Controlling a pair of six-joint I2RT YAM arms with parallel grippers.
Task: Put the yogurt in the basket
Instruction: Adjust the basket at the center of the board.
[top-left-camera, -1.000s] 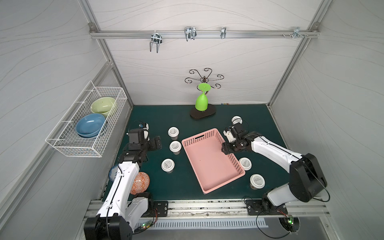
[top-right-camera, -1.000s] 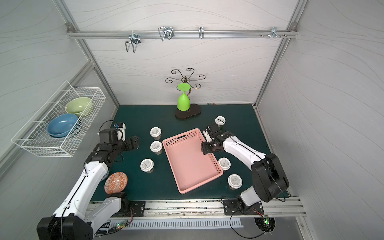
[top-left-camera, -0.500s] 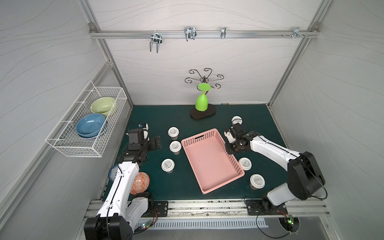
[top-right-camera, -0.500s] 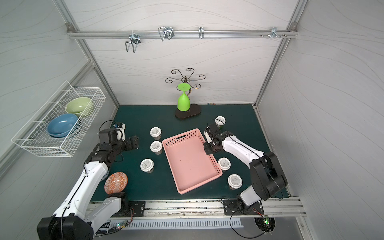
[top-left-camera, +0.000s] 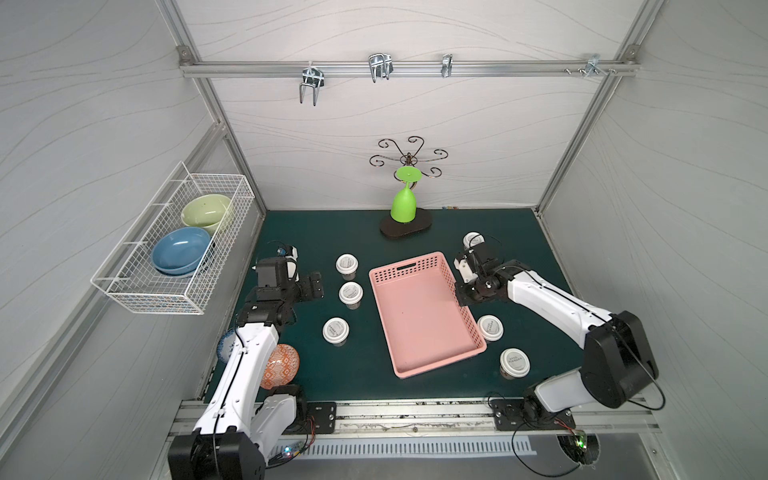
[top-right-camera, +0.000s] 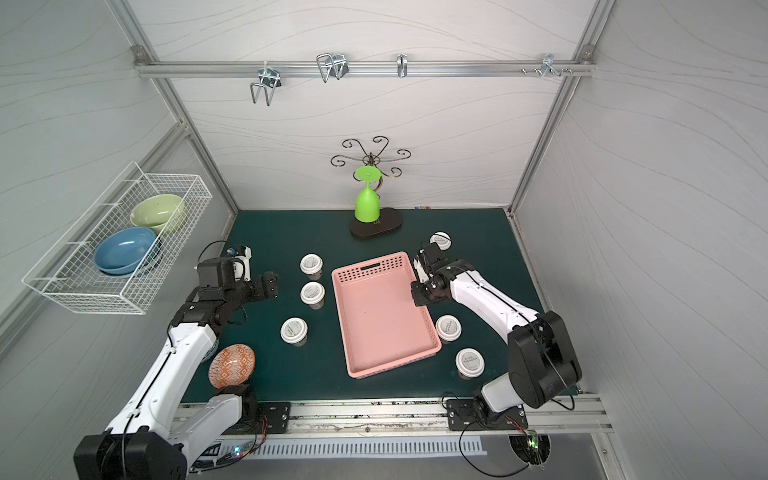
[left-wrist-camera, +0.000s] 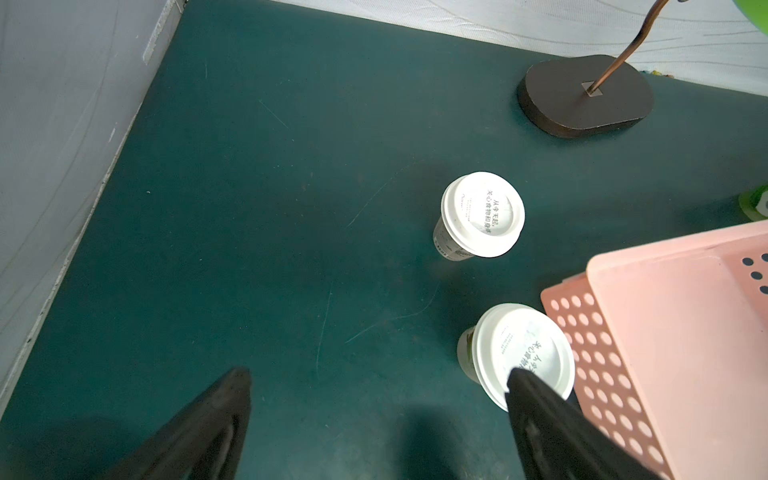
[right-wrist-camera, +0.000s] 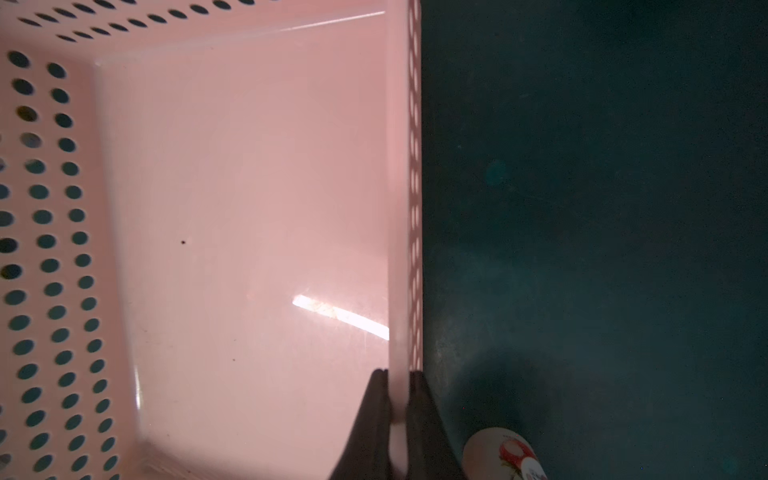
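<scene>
I saw a dark green bench (top-left-camera: 316, 232) with a shallow pink basket (top-left-camera: 419, 320) lying at its middle. My right fingers (right-wrist-camera: 376, 415) were pinched tight on the basket's long side wall. My left fingers (left-wrist-camera: 548, 436) were spread wide well above the bench, beside two cups. Six yogurt cups (top-left-camera: 350, 293) stood on the bench outside the basket, three to each side.

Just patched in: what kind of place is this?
Probably a lab test cell, not a kitchen: white panels in an aluminium frame, a mounting rail in front, props staged on a green mat.
</scene>
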